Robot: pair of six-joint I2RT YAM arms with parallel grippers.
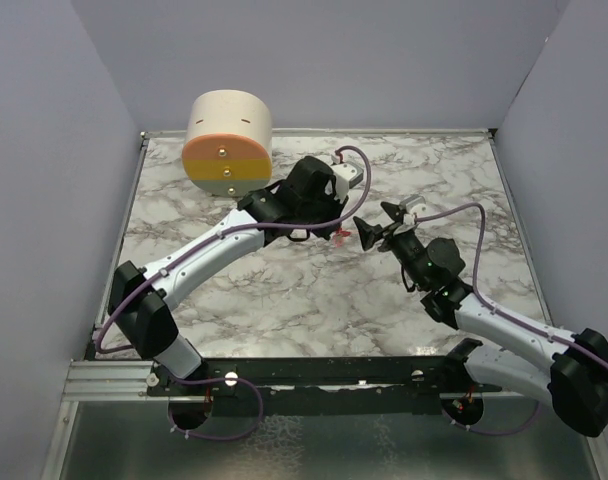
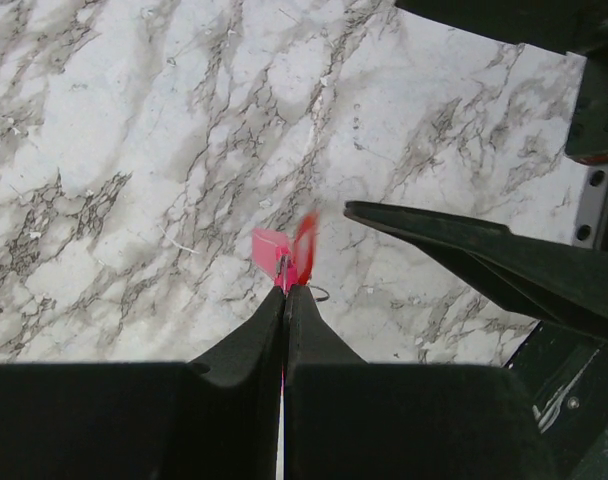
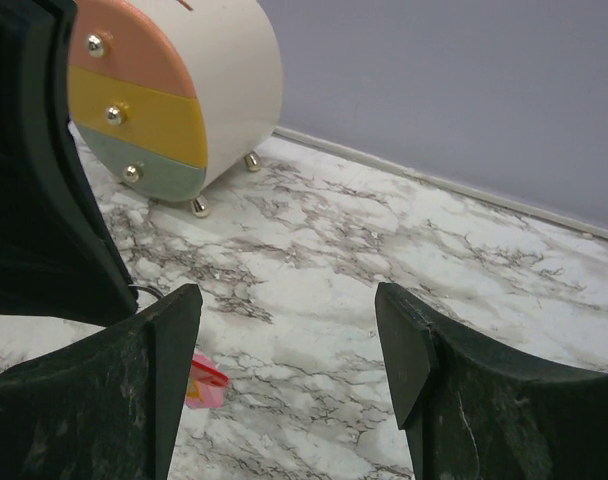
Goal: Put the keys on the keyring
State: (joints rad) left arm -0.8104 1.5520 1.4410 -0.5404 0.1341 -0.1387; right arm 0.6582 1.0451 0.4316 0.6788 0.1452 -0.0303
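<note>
My left gripper [image 2: 285, 291] pinches the keyring [image 2: 271, 246] by its pink strip; my right gripper [image 3: 287, 302] stands wide open just beside it.

White arm links [image 1: 209, 248], black joints [image 1: 309, 185], purple cables [image 1: 454, 209], black jaws.

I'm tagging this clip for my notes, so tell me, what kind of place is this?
Probably a lab robot test cell, not a home: plain lilac walls box in a marble-patterned table, and the left arm and right arm are bolted to a metal rail at its near edge.
</note>
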